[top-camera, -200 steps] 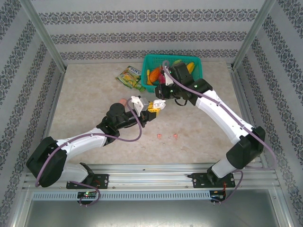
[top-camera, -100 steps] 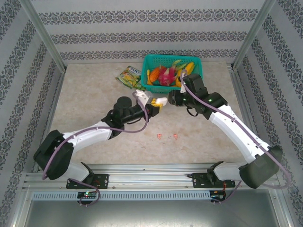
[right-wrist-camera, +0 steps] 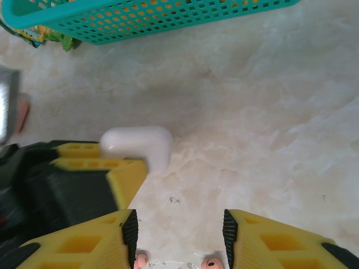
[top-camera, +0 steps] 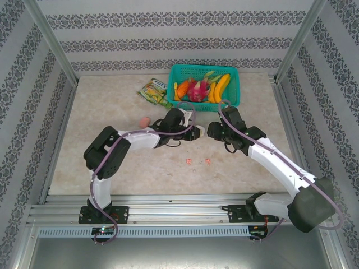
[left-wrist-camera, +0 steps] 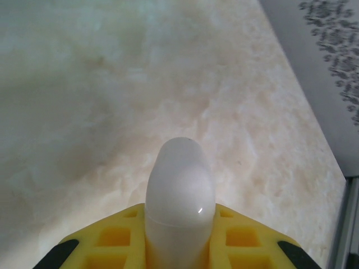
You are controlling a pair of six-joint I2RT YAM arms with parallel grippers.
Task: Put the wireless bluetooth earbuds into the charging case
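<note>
My left gripper [top-camera: 193, 131] is shut on a white rounded charging case [left-wrist-camera: 179, 193], which sticks out past its yellow fingers [right-wrist-camera: 95, 166] just above the table. The case [right-wrist-camera: 141, 144] is closed as far as I can see. My right gripper [right-wrist-camera: 179, 235] stands open a short way to the right of the case [top-camera: 197, 132], with nothing between its fingers. Two pink-red earbuds [top-camera: 189, 161] [top-camera: 207, 162] lie on the table nearer the bases, at the lower edge of the right wrist view [right-wrist-camera: 140, 261] [right-wrist-camera: 211, 263]. The two whitish earbuds are out of view.
A teal basket [top-camera: 235, 84] of toy fruit stands at the back, its wall [right-wrist-camera: 168, 17] close ahead of the right gripper. A snack bag [top-camera: 153, 92] lies left of it. A small pink case [top-camera: 145, 120] sits just behind the left arm.
The left gripper has carried the white case right and nearer the table. The right gripper has drawn back from the basket side and now stands apart from the case.
</note>
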